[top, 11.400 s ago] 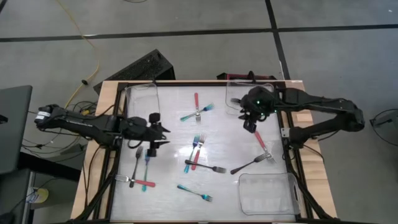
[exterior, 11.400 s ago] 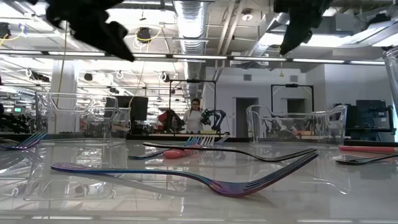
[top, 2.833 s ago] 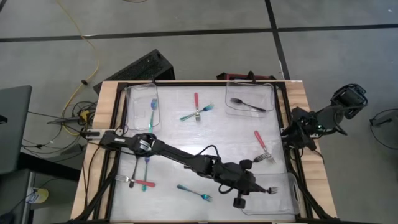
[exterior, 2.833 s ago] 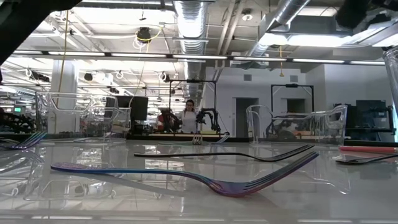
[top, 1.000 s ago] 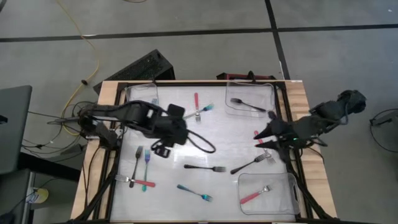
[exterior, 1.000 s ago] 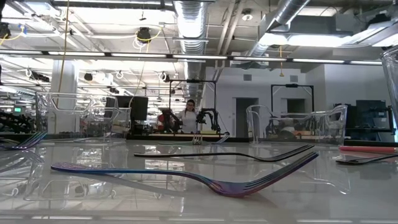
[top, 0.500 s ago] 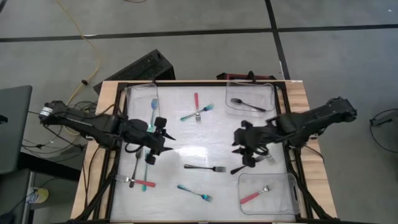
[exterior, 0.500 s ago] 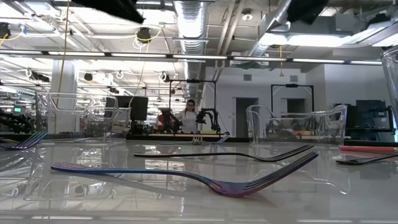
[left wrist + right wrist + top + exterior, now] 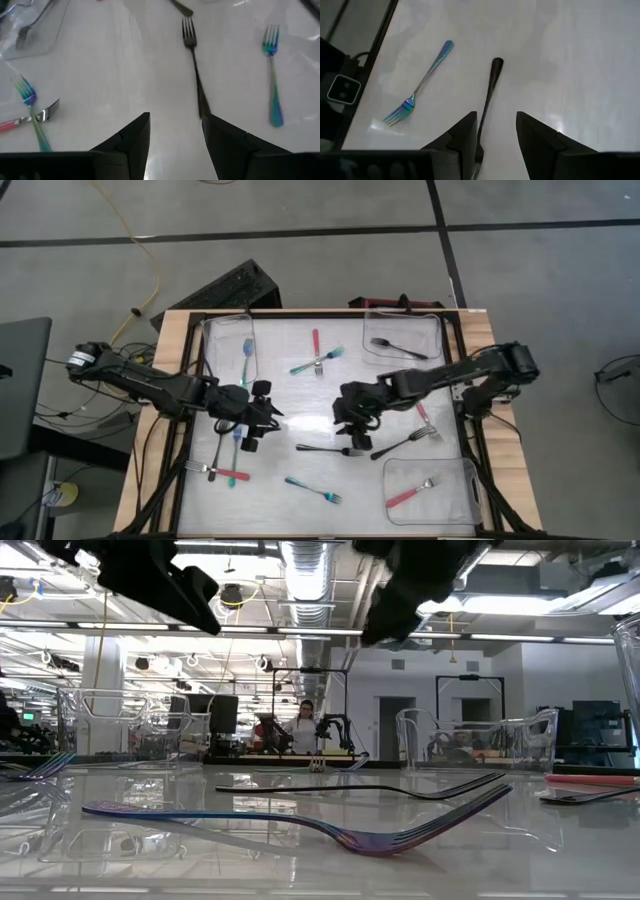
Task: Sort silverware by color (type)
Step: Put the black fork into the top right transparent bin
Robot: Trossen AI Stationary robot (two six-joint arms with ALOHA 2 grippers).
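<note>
Right hand (image 9: 357, 430) hovered open over the black fork (image 9: 330, 449) mid-bench; left hand (image 9: 262, 420), also open, apparently held nothing.

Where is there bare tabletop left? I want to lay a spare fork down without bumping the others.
Bare table runs between the crossed red and teal forks and the black fork, bordered by the left gripper and right gripper, both open. The strip between the two right trays is crowded by forks, as is the front left.

Three clear plastic trays (image 9: 413, 492) on white table (image 9: 290, 395); yellow cable (image 9: 135, 245) on floor; person (image 9: 305, 727) in background.
</note>
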